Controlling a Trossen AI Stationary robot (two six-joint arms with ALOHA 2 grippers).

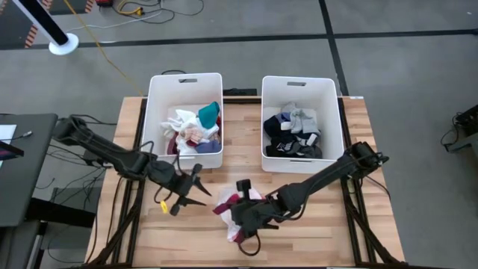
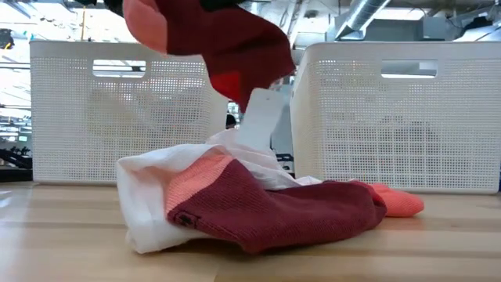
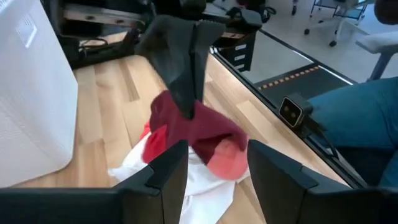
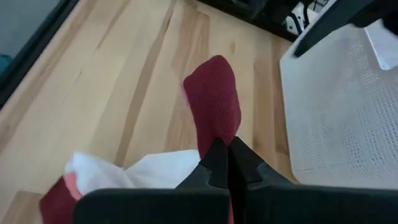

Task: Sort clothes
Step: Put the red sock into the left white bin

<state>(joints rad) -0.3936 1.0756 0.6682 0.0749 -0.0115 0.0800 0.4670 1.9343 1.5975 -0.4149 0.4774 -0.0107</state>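
Now right tool (image 4: 228, 163) pinches maroon sock (image 4: 214, 106).

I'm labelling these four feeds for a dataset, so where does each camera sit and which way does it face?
High view: above the table, looking straight down; both arms, left bin, right bin.
Low view: at tabletop height, looking level at the clothes pile; no arm clearly visible.
Left wrist view: on the left arm, looking past the open left gripper towards the other arm.
Right wrist view: on the right arm, looking down past the right gripper, shut on the maroon sock.
Shared: both wrist views show that sock.
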